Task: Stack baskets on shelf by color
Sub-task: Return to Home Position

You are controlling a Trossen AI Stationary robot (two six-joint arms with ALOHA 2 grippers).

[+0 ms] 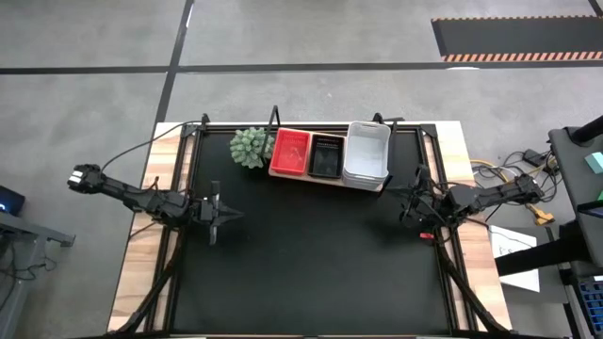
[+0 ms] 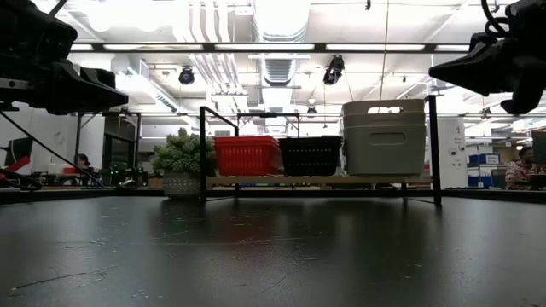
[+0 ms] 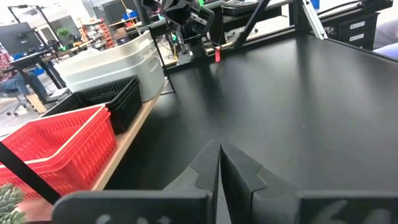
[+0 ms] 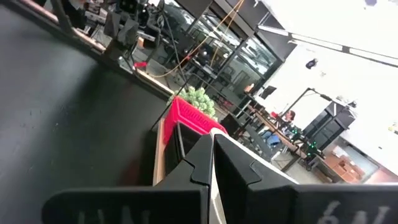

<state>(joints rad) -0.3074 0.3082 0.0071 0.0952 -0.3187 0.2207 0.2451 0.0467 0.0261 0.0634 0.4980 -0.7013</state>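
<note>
Black mat (image 1: 311,264) covers the table, with the shelf (image 1: 325,181) at its far edge, long axis left to right. The left gripper (image 1: 219,215) hovers at the left, fingers pressed together, empty. On the shelf stand 3 stacks, mouths up, lengthwise near to far: red baskets (image 1: 290,153), black baskets (image 1: 327,156), white baskets (image 1: 366,153). The right gripper (image 1: 411,200) hangs at the right, also closed and empty. Sorting looks done; both arms need only park.

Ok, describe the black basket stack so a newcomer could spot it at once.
Find the black table mat; along its far edge lies a wooden shelf carrying three basket stacks. The black baskets are the middle one, between the red baskets and the taller white baskets.
</note>
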